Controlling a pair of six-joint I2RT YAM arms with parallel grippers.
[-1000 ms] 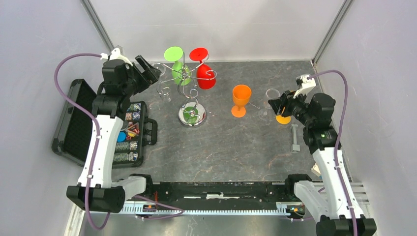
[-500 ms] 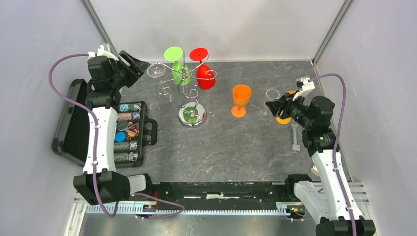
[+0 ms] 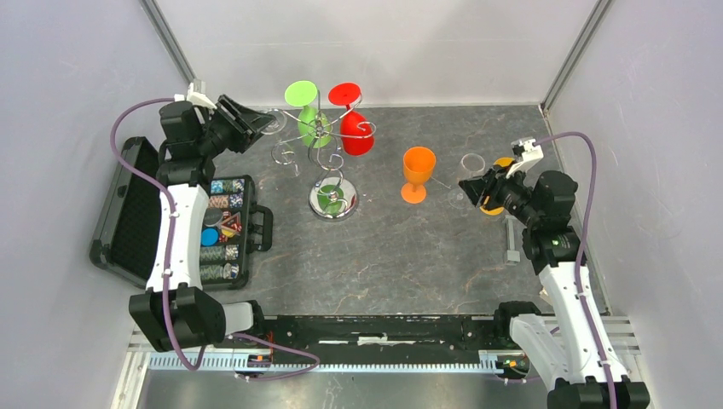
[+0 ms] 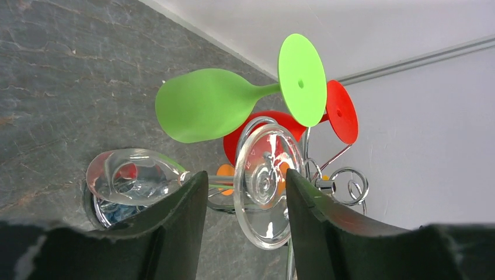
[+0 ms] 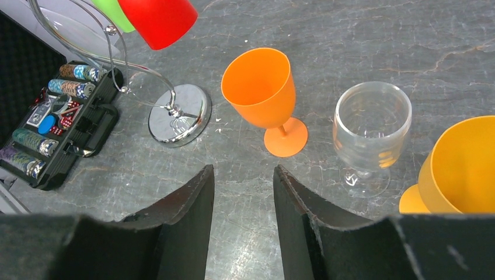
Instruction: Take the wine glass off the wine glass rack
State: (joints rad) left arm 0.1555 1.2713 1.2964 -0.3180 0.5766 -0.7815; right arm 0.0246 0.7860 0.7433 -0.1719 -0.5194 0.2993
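Your left hand (image 4: 245, 175) sits open around the clear wine glass (image 4: 131, 175) foot, so squeeze shut and slide it off the rack (image 3: 334, 203).

rack top: green glass (image 4: 204, 111) and red glass (image 4: 341, 111) crowd hung clear glass (image 4: 265, 186), tight.
left edge: case (image 3: 136, 213) blocks.
centre: table (image 3: 401, 256) bare before rack (image 3: 332, 202), free pass.
right: orange glass (image 5: 260, 87), standing clear glass (image 5: 370, 131), yellow glass (image 5: 461, 163) clustered.

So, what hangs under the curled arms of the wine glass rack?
Three glasses hang upside down: a green glass, a red glass and a clear glass. In the left wrist view, the green glass partly covers the red bowl.
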